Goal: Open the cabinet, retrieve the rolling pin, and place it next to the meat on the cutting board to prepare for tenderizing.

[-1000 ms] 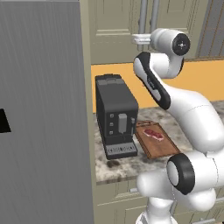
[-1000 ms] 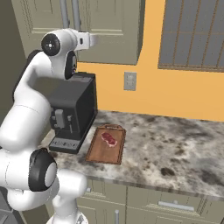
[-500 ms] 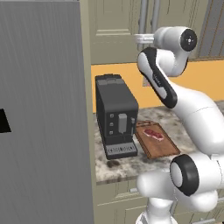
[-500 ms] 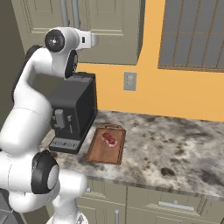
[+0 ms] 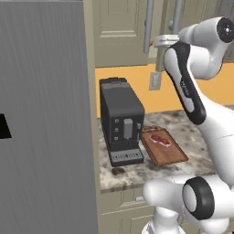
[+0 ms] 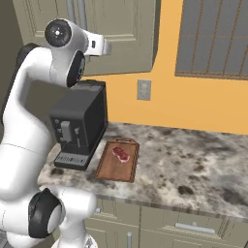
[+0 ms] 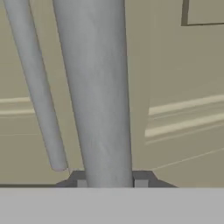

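The cabinet hangs above the counter, its two grey bar handles side by side. My gripper is up at those handles. In the hand view it is shut on one thick handle bar, with the other bar just to the left. The cutting board lies on the counter beside the coffee machine. The red meat lies on its far half. The rolling pin is mostly hidden.
A black coffee machine stands left of the board. A tall grey appliance side walls off the left. An outlet and a shuttered window are on the orange wall; speckled counter stretches right.
My elbow has swung to the right in the left base view. The hand has stayed at the handle, shifting only slightly right.
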Robot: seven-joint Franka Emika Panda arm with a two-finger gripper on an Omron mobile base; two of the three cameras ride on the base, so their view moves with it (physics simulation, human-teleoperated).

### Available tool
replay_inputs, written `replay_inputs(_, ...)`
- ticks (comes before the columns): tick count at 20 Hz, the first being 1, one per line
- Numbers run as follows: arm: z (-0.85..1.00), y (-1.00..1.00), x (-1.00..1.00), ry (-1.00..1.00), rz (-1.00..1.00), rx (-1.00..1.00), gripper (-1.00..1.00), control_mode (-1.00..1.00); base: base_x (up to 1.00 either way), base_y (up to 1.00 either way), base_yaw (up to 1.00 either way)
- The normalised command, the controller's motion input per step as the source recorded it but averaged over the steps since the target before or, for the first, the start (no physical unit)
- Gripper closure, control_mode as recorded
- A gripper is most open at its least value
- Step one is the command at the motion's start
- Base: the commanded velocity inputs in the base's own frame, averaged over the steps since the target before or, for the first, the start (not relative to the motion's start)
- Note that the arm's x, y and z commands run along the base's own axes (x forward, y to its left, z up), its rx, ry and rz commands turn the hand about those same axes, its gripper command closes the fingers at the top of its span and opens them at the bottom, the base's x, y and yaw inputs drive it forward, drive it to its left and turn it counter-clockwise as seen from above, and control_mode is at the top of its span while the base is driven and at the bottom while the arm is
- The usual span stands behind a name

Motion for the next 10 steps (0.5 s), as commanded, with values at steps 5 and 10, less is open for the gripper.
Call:
replay_inputs(5, -0.24, -0.70, -1.00, 0.00, 0.00, 0.07, 1.00, -1.00, 0.00, 0.00, 0.00)
replay_inputs(10, -0.33, -0.68, -0.99, -0.03, 0.00, 0.07, 1.00, -1.00, 0.00, 0.00, 0.00)
